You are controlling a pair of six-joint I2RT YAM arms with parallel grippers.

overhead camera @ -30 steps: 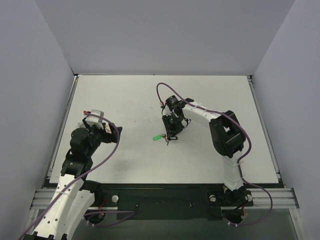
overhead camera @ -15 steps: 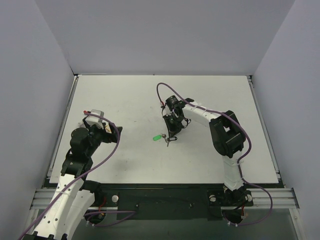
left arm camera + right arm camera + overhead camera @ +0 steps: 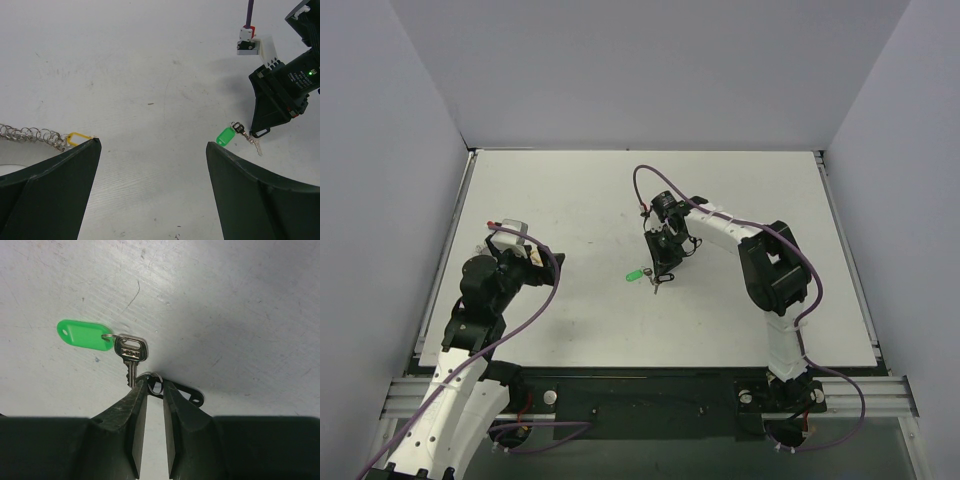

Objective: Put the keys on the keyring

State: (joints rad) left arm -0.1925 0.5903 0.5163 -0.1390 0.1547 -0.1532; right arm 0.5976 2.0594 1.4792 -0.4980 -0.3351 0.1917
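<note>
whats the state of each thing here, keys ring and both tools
left tool: wide open, empty
right tool: nearly shut around black-tag key's small ring, grip unclear
green-tag key: lying flat on the table, free
black-tag key: on the table, at right tool's tips
keyring: lying on the table, not held

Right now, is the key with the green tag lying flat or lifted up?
Lying flat. The right wrist view shows the key and its green tag resting on the white table.
</note>
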